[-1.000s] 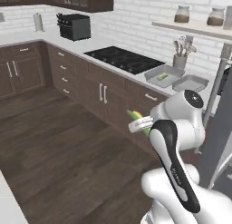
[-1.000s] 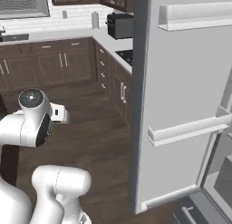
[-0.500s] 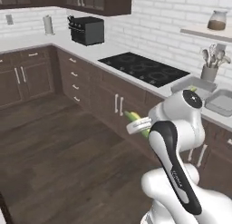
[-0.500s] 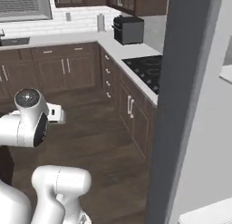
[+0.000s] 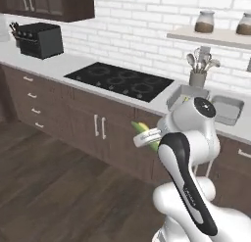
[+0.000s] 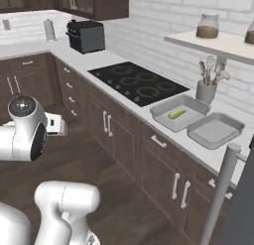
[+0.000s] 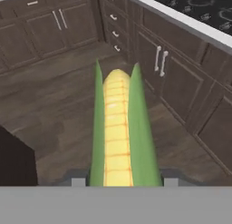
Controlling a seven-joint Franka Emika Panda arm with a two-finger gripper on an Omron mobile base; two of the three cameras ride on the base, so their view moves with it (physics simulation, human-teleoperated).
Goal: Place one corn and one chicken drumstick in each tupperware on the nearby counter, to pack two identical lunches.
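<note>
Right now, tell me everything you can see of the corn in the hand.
The corn is an elongated ear with rows of yellow kernels down its middle, flanked by two long green husk leaves that taper to points past the rounded tip. In the hand view it points straight out from the hand, whose two grey fingertips sit at either side of its base, holding it above the dark wood floor. In the left base view its yellow-green end pokes out beside the arm, in front of the brown cabinets. Nothing else touches it.
</note>
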